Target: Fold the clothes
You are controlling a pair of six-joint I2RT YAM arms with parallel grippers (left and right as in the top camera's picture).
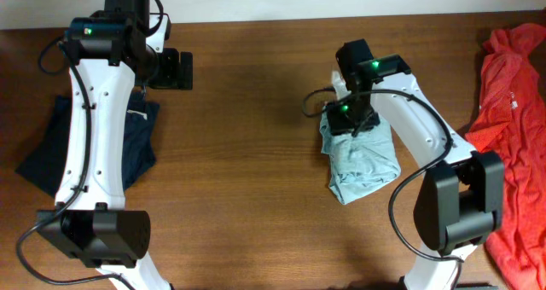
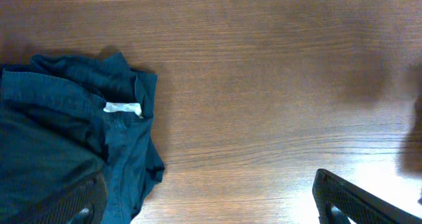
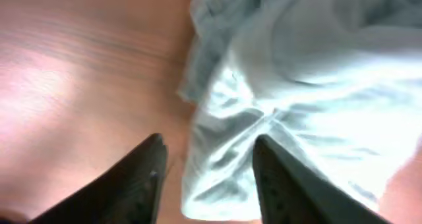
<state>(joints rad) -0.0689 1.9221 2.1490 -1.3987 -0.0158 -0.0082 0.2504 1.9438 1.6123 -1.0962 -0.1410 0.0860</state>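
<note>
The clothes, a pale grey-blue T-shirt (image 1: 365,160), lie bunched in a rough folded bundle on the wooden table, right of centre. My right gripper (image 1: 348,124) is at the bundle's far left end, mostly hidden under its own wrist. In the right wrist view its dark fingers (image 3: 145,174) stand apart over a creased edge of the T-shirt (image 3: 297,85). The cloth lies loose between them, so the right gripper (image 3: 208,145) is open. My left gripper (image 1: 177,69) is far to the left, wide open and holding nothing (image 2: 208,183).
A dark navy garment (image 1: 51,145) lies crumpled at the left under the left arm, its white label (image 2: 122,108) showing. A red-orange garment (image 1: 512,119) lies along the right edge. Bare wood (image 1: 247,145) spans the space between the arms.
</note>
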